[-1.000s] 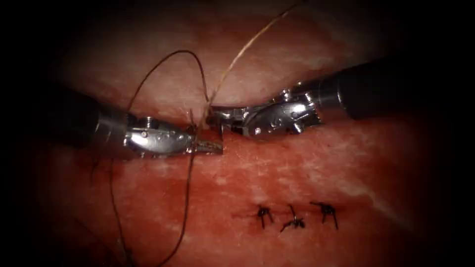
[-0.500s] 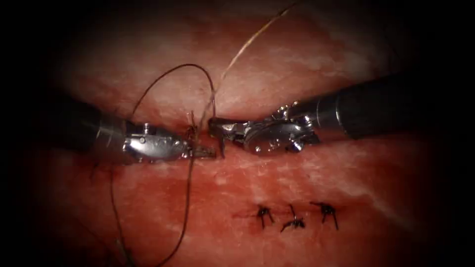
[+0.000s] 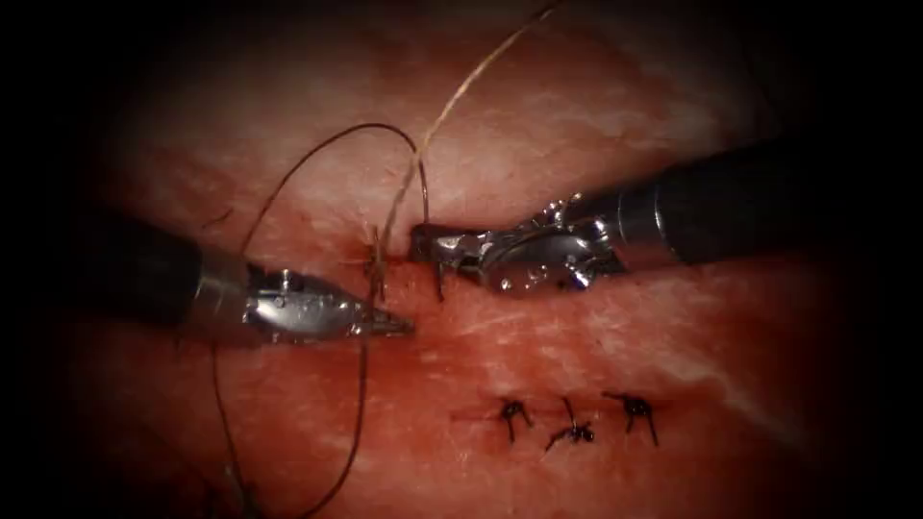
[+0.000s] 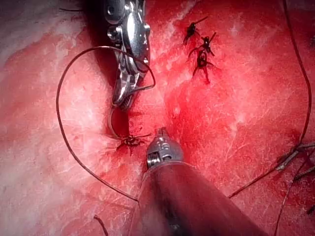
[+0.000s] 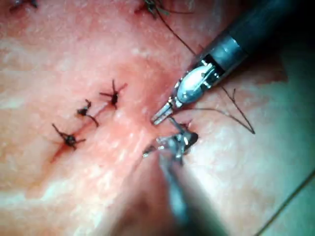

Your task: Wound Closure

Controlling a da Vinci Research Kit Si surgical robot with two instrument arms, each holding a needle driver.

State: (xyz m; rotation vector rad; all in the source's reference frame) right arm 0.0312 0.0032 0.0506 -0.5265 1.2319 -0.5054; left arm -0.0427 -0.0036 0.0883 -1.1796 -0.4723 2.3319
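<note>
Two level end effectors [image 3: 389,322] (tip-to-tip)

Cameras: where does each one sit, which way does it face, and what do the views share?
Endoscope: above and in front of the tissue; left tool enters from the left, right tool from the right.
Left wrist: looks along its own shaft at the left tool, right tool beyond.
Right wrist: looks along its own shaft; the left tool faces it.
Shared: three finished knots.
</note>
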